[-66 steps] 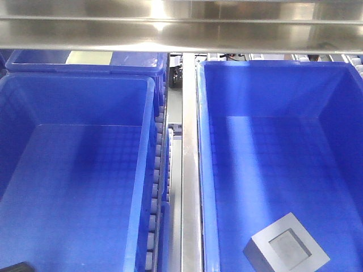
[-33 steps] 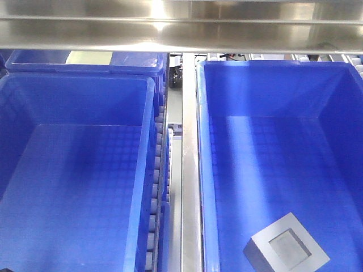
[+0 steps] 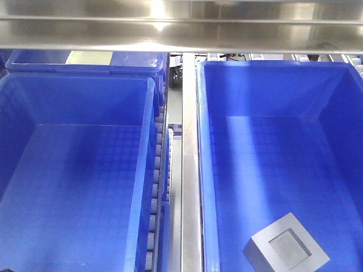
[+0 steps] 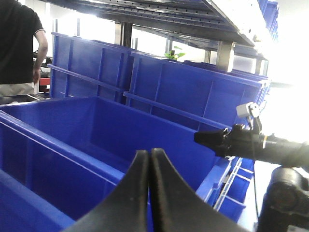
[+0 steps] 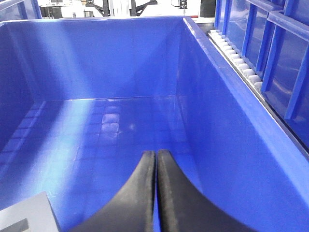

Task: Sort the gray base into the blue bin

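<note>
Down at the near end of the right-hand blue bin [image 3: 272, 85] sits the gray base [image 3: 286, 251], recess up — just near-left of the right gripper [image 5: 155, 159], fingers clenched on nothing, the nearer arm — left gripper [image 4: 149, 159] likewise clenched, well apart.

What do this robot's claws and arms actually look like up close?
Each wrist camera shows a pair of black, matte, smoothly curved fingers tapering to a point: the left gripper and the right gripper. From the left wrist view, the other arm is black and tubular, with a small pale camera mounted on top. A thin dark cable and a light band are clear.
</note>
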You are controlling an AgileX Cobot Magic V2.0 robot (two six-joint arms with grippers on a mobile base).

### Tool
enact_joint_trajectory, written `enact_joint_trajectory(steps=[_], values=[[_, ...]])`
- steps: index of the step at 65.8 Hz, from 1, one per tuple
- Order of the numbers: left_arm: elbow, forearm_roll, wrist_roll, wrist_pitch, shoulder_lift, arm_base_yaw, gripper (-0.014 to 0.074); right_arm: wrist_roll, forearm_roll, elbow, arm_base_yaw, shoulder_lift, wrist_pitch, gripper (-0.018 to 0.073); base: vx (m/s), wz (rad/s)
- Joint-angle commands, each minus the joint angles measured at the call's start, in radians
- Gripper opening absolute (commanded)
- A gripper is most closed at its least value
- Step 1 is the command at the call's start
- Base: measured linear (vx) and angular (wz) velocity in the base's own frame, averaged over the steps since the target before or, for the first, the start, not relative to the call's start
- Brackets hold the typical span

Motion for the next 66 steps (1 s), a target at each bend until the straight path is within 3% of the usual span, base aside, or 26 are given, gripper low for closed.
enact_joint_trajectory(steps=[1, 13, 28, 44, 59, 66], values=[[-0.021, 0.038, -0.004, -0.068, 0.006, 0.035, -0.0006, -0.006, -0.004, 0.008, 0.0, -0.002, -0.041, -0.0005, 0.0, 0.0], [-0.021, 0.12, -0.004, -0.042, -0.013, 0.201, -0.0006, -0.006, -0.004, 0.008, 0.0, -0.002, -0.041, -0.0005, 0.0, 0.0], [-0.021, 0.211, -0.002, 0.105, -0.113, 0.506, -0.0006, -0.006, -0.004, 0.008, 0.0, -0.002, -0.041, -0.0005, 0.0, 0.0], [0.0, 0.221, 0.004, 0.217, -0.17, 0.816, -0.0006, -0.006, -0.004, 0.008, 0.0, -0.002, -0.041, -0.0005, 0.0, 0.0], [0.091, 0.218, 0.004, 0.17, -0.17, 0.986, -0.0006, -0.006, -0.004, 0.008, 0.0, -0.002, -0.041, -0.0005, 0.0, 0.0], [0.132, 0.218, 0.004, 0.15, -0.17, 1.028, -0.0006, -0.006, -0.004, 0.008, 0.0, -0.002, -0.041, -0.0005, 0.0, 0.0]])
